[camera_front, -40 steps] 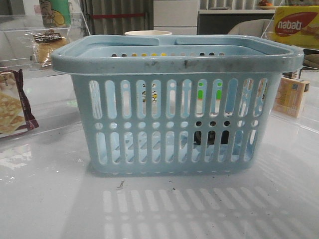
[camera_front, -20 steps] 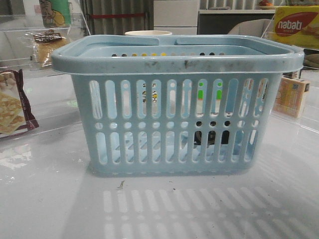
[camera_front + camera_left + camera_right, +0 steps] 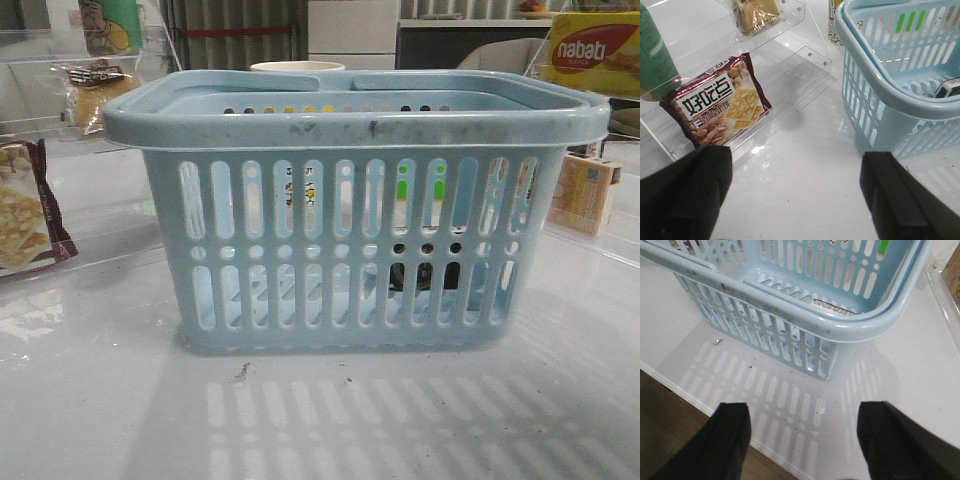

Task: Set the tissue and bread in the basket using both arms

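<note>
The light-blue basket stands mid-table; it also shows in the left wrist view and the right wrist view. The tissue, a small dark pack, lies inside it, seen through the slots; its edge also shows in the left wrist view. The bread lies on a clear shelf at the far left, and shows in the left wrist view. My left gripper is open and empty over the table between shelf and basket. My right gripper is open and empty near the table's front edge, before the basket's corner.
A maroon-edged cracker packet lies on the lower clear shelf at the left. A green bottle stands beside it. A tan carton and a yellow Nabati box are at the right. A white cup rim shows behind the basket.
</note>
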Tool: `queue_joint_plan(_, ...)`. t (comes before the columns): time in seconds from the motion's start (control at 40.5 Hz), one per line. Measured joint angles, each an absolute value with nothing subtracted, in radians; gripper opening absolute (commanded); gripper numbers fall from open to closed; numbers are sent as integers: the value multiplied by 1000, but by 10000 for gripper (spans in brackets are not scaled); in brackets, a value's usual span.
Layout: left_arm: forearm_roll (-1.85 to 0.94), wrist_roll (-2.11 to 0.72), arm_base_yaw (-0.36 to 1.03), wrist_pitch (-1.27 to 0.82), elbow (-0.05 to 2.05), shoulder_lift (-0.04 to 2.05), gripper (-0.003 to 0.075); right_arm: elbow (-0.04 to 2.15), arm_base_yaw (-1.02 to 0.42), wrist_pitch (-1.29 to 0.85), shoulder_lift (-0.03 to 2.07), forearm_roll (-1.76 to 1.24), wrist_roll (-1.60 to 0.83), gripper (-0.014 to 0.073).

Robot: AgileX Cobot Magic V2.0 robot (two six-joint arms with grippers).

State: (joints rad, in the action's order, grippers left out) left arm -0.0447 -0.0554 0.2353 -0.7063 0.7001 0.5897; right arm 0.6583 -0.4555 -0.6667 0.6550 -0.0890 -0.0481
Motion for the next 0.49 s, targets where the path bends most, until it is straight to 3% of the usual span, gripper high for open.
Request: queue_joint_plan(0.494,-15,-55,235,-599,922,1080,592,657,-456,-667,655,-89,-46,561)
